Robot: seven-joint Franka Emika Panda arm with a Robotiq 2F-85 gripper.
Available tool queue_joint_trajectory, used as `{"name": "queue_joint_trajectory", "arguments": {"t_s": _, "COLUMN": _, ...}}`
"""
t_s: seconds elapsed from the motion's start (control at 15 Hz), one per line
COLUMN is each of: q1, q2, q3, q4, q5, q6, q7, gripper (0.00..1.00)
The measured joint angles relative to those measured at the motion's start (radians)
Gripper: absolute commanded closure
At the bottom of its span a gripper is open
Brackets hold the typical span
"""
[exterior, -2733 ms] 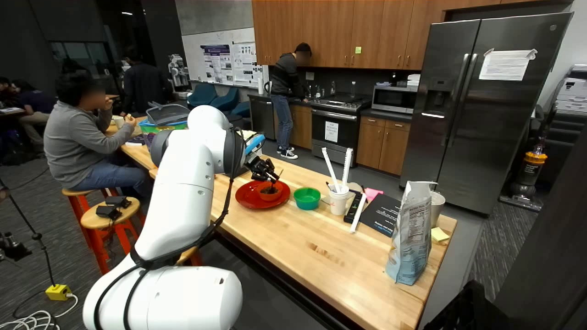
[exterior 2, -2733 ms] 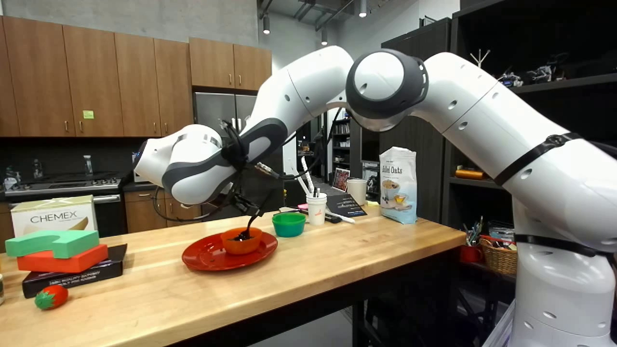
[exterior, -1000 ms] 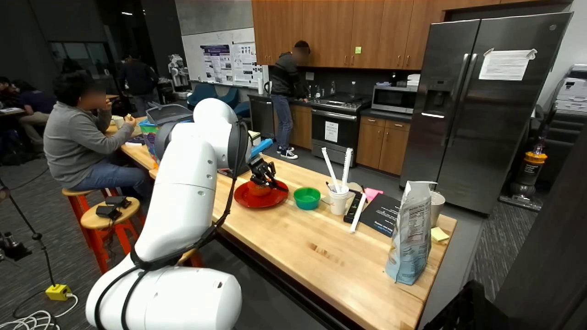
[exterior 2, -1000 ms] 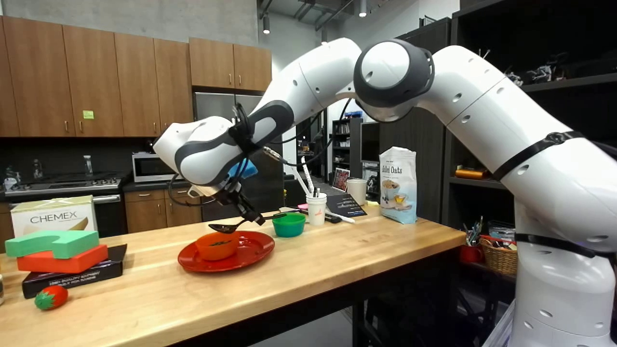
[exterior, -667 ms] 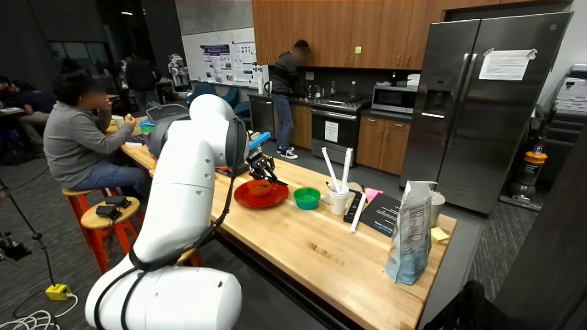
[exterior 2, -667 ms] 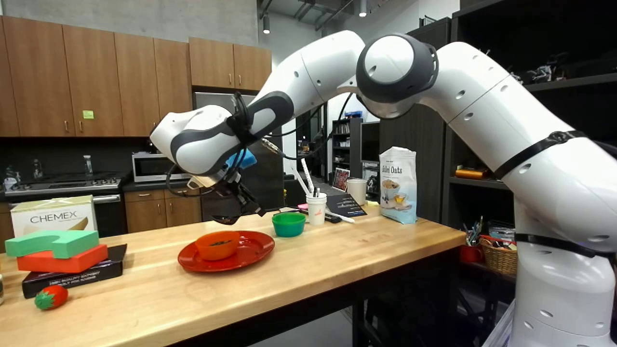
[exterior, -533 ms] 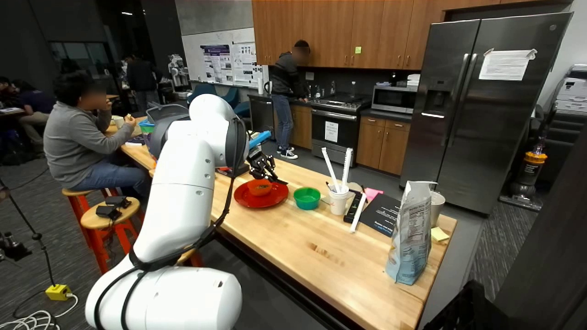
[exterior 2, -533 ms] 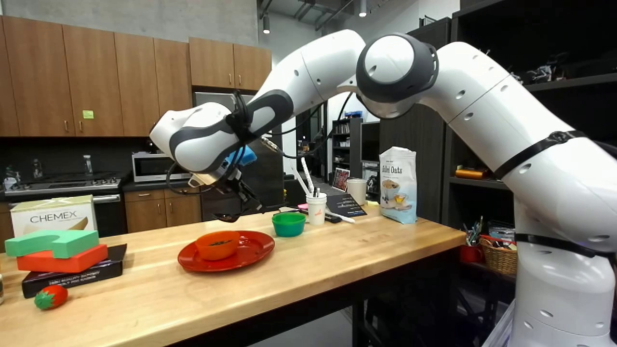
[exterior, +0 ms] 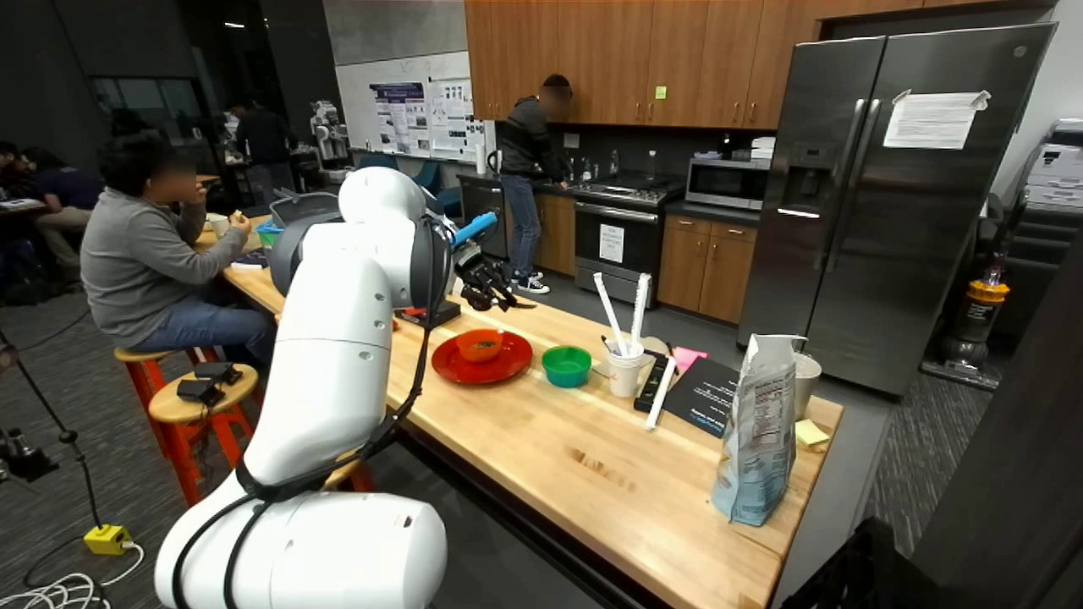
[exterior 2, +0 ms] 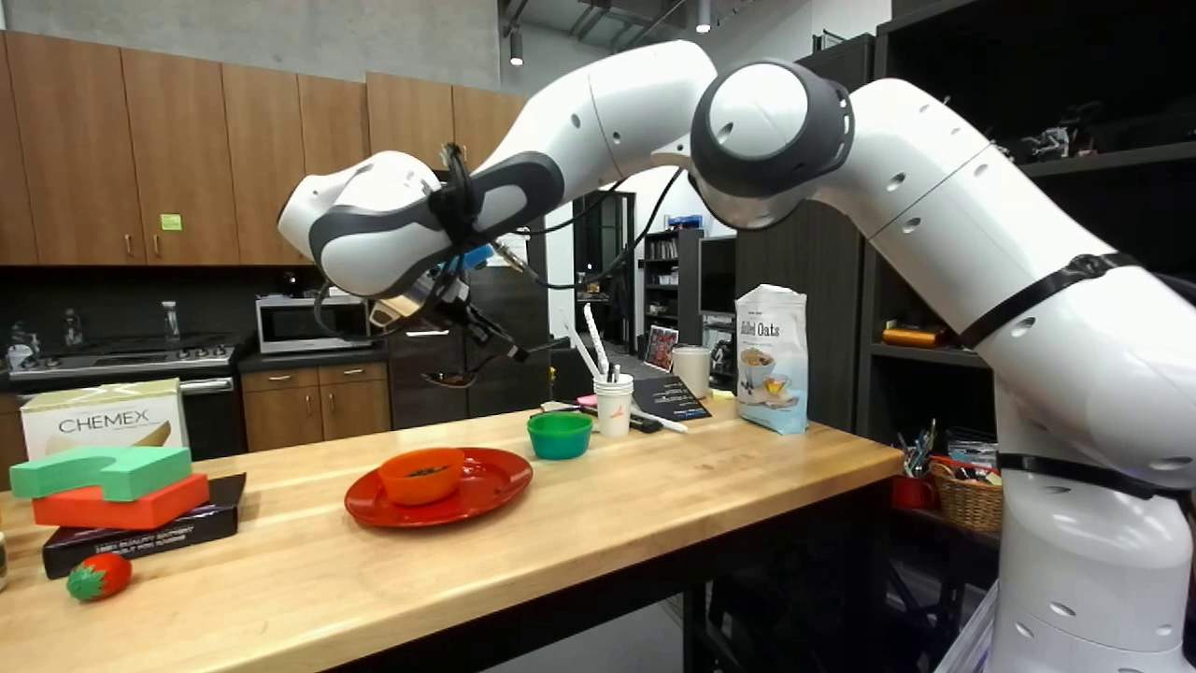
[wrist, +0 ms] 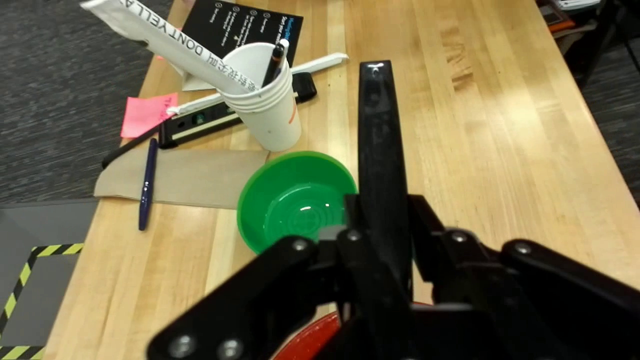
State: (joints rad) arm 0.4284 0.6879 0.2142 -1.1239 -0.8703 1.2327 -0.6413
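Note:
My gripper (exterior 2: 519, 353) is shut on a black spoon and hangs above the table. The spoon bowl (exterior 2: 451, 379) sticks out on one side of the fingers, roughly level; whether it carries anything is hard to tell. In the wrist view the spoon handle (wrist: 378, 125) rises between the fingers and hides part of the pads. Below, an orange bowl (exterior 2: 420, 488) with dark bits inside sits on a red plate (exterior 2: 500, 486), apart from the spoon. Beside the plate stands a green bowl (wrist: 295, 205), with no solid contents visible in the wrist view.
Past the green bowl stands a white paper cup (wrist: 275, 120) with wrapped straws and pens. An oats bag (exterior: 755, 431) is farther along the table. Foam blocks (exterior 2: 121, 505), a Chemex box (exterior 2: 107, 421) and a toy strawberry (exterior 2: 99, 576) lie beyond the plate. A person (exterior: 161, 245) sits nearby.
The spoon has come up out of the orange bowl, tipped from steep to about level, and risen higher with the arm. The orange bowl has shifted a little on the plate.

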Motion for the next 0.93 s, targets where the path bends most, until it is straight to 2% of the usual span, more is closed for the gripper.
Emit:
{"name": "queue_joint_trajectory", "arguments": {"t_s": 0.27, "q1": 0.006, "q2": 0.002, "q3": -0.001, "q4": 0.038, "q5": -0.026, "q6": -0.025, "q7": -0.041, "gripper": 0.94}}
{"name": "queue_joint_trajectory", "arguments": {"t_s": 0.93, "q1": -0.012, "q2": 0.007, "q3": -0.04, "q4": 0.039, "q5": -0.029, "q6": -0.025, "q7": -0.048, "gripper": 0.94}}
